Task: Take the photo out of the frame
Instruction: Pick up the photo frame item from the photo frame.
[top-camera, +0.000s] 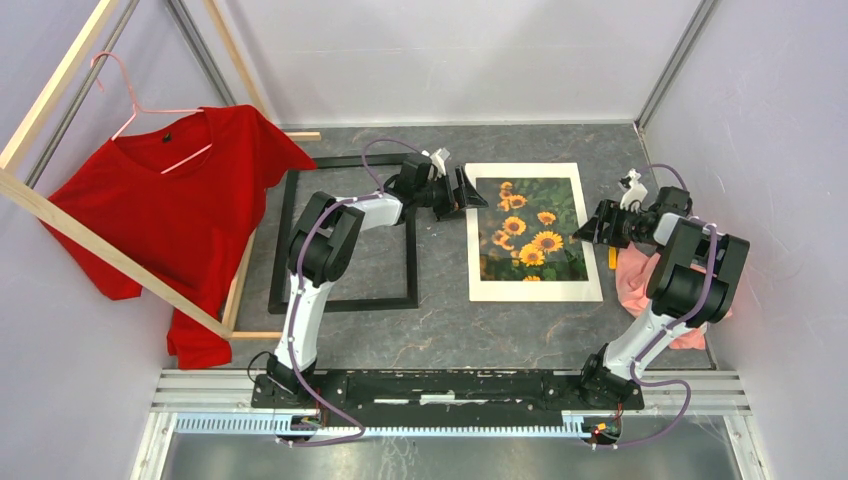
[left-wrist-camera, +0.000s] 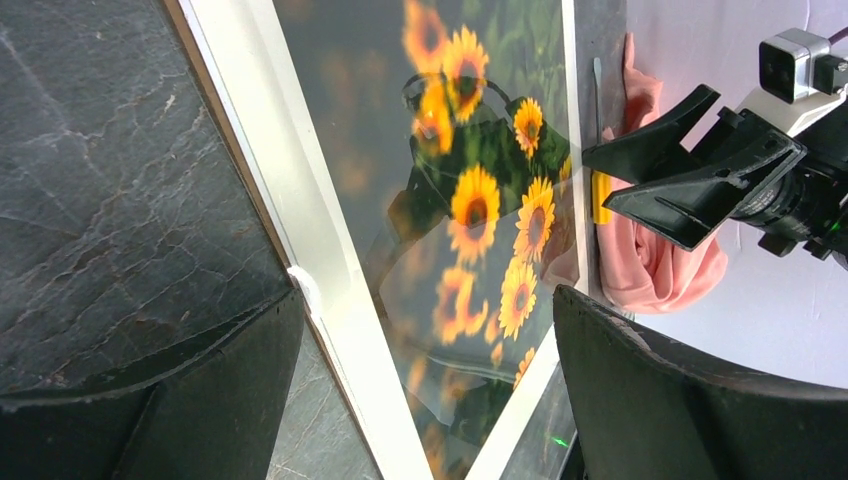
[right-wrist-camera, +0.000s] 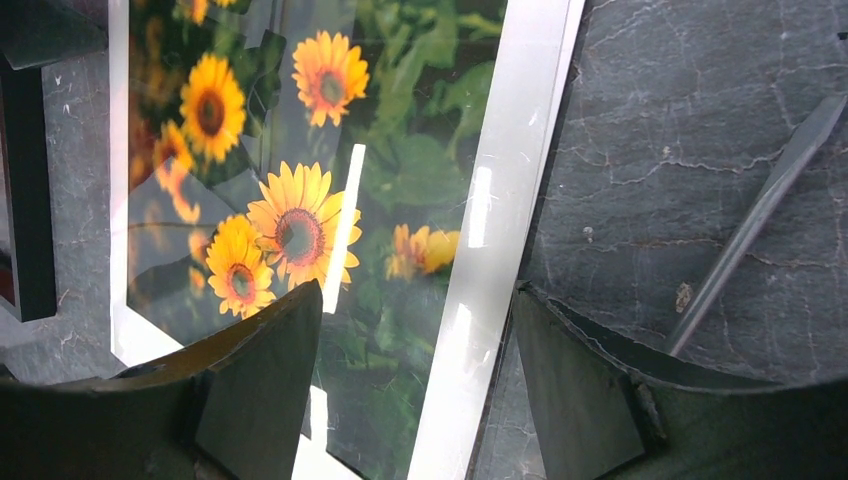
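The black frame (top-camera: 345, 235) lies flat and empty on the dark table, left of centre; one of its bars shows in the right wrist view (right-wrist-camera: 25, 200). The sunflower photo (top-camera: 530, 228) lies flat to the frame's right inside a white mat border (top-camera: 535, 290), under a glossy reflecting surface. The photo also shows in the left wrist view (left-wrist-camera: 470, 200) and the right wrist view (right-wrist-camera: 300, 200). My left gripper (top-camera: 462, 190) (left-wrist-camera: 430, 390) is open and empty over the mat's left edge. My right gripper (top-camera: 590, 225) (right-wrist-camera: 415, 390) is open and empty, straddling the mat's right edge.
A red T-shirt (top-camera: 170, 210) hangs on a pale wooden rack (top-camera: 60, 225) at the left. A pink cloth (top-camera: 640, 280) and a small yellow object (left-wrist-camera: 600, 195) lie right of the mat. A thin grey tool (right-wrist-camera: 760, 210) lies on the table beside the mat's right edge.
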